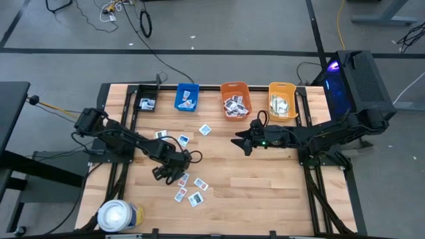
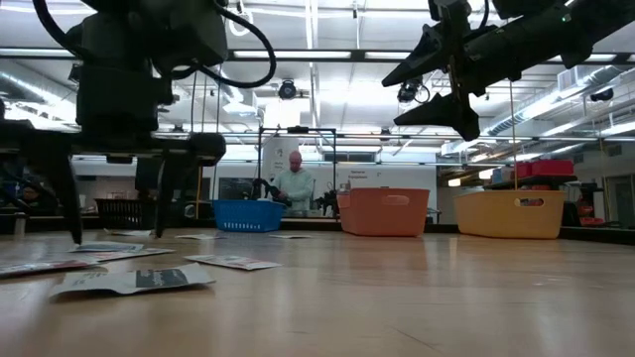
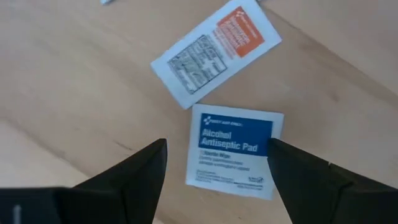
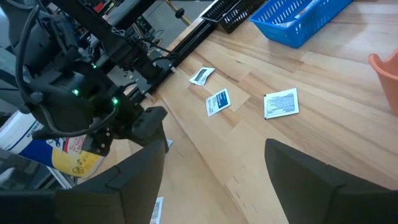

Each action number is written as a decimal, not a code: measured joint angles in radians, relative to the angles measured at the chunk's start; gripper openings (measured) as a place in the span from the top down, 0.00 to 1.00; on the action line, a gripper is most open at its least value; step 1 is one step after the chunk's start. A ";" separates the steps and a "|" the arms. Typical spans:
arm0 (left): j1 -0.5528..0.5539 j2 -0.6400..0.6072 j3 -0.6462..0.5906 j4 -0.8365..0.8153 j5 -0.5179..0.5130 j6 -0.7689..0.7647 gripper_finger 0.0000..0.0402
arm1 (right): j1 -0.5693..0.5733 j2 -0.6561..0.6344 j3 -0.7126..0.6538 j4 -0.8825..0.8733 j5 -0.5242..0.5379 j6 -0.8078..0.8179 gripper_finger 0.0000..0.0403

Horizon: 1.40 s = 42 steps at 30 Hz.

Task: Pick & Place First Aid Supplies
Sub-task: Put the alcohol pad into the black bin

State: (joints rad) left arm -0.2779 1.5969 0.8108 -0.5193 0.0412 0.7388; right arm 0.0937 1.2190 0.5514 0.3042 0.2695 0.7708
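Several first aid supplies lie flat on the wooden table: small white packets in a cluster [image 1: 189, 189] near the front left and a few more [image 1: 183, 140] farther back. My left gripper [image 1: 174, 174] points down, open, low over the cluster. Its fingers stand on either side of a white-and-blue alcohol pad packet [image 3: 233, 152], and I cannot tell whether they touch it. A packet with an orange label [image 3: 214, 53] lies just beyond. My right gripper [image 1: 239, 141] hangs open and raised [image 2: 437, 89] over the table's middle, holding nothing.
Along the far edge stand a small black tray [image 1: 146, 103], a blue bin [image 1: 187, 97], an orange bin [image 1: 235, 99] and a yellow bin [image 1: 282, 99], each with packets inside. A large white-lidded tub [image 1: 118, 216] stands at the front left corner. A person stands in the room behind the table [image 2: 295, 183].
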 joint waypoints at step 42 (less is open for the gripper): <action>0.000 0.058 0.002 -0.029 0.039 0.008 0.57 | 0.000 0.000 0.000 0.001 0.002 0.010 0.31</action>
State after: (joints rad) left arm -0.2775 1.6550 0.8124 -0.5484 0.0799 0.7466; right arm 0.0937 1.2190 0.5510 0.3054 0.2713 0.7805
